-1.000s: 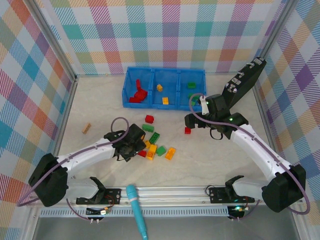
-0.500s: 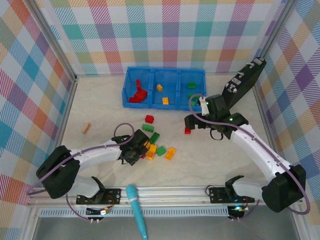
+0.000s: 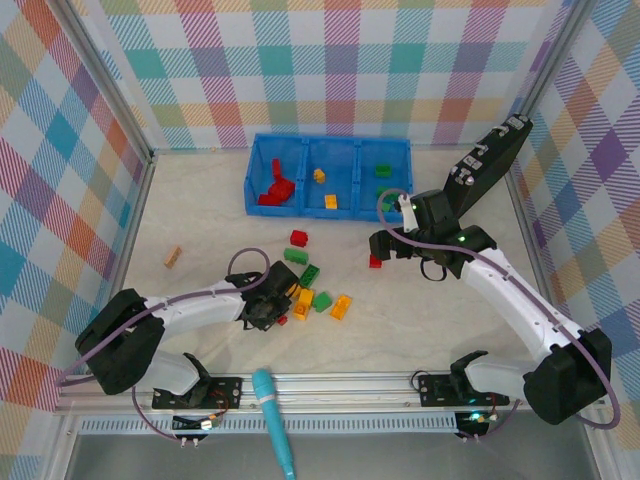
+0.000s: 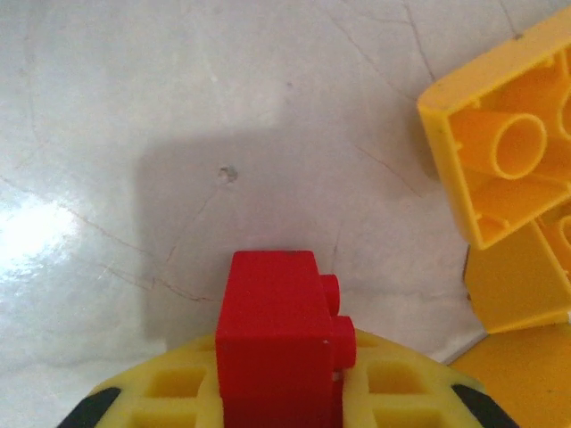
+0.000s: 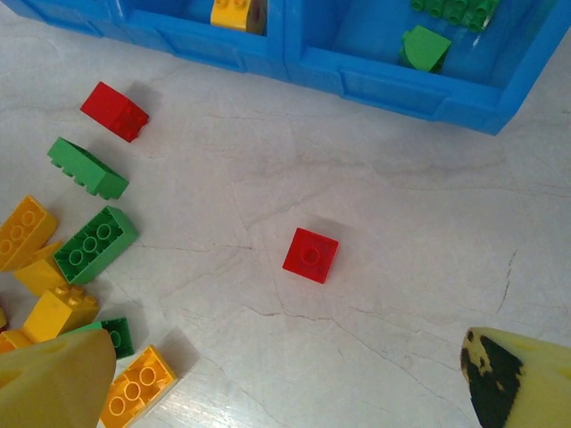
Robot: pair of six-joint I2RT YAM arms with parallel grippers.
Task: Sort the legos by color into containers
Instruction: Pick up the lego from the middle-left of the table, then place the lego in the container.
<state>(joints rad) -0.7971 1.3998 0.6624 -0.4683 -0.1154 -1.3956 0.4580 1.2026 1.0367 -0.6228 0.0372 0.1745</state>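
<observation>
Claw of the left arm (image 4: 282, 406) is clenched on a small red brick (image 4: 275, 325), which stands between the yellow fingertips (image 4: 178, 392) with its studs pointing right. In the wrist view the brick sits just above the pale bench (image 4: 134, 107). To its right lies an upturned yellow brick (image 4: 500, 152), hollow side up, touching another yellow piece below it. From above, this claw (image 3: 272, 305) is low at the left edge of the loose pile (image 3: 315, 292), a cluster of yellow, orange and green legos near the middle of the bench.

The right claw (image 5: 285, 392) hangs released, fingers wide apart, above a lone red square brick (image 5: 310, 255) that lies flat and apart from the others, to the right of the pile. Left of it are a red brick (image 5: 114, 111) and two green bricks (image 5: 87, 167), one beyond the other.

The blue bin (image 3: 350, 211) stands at the far side of the bench. Its left compartment holds red bricks (image 3: 275, 190), the middle one holds yellow bricks (image 3: 320, 176), and the right one holds green bricks (image 3: 383, 170).

A tan wooden block (image 3: 173, 256) lies well to the left. A teal marker (image 3: 275, 420) rests at the near edge, and a black case (image 3: 490, 165) leans at the far right.
</observation>
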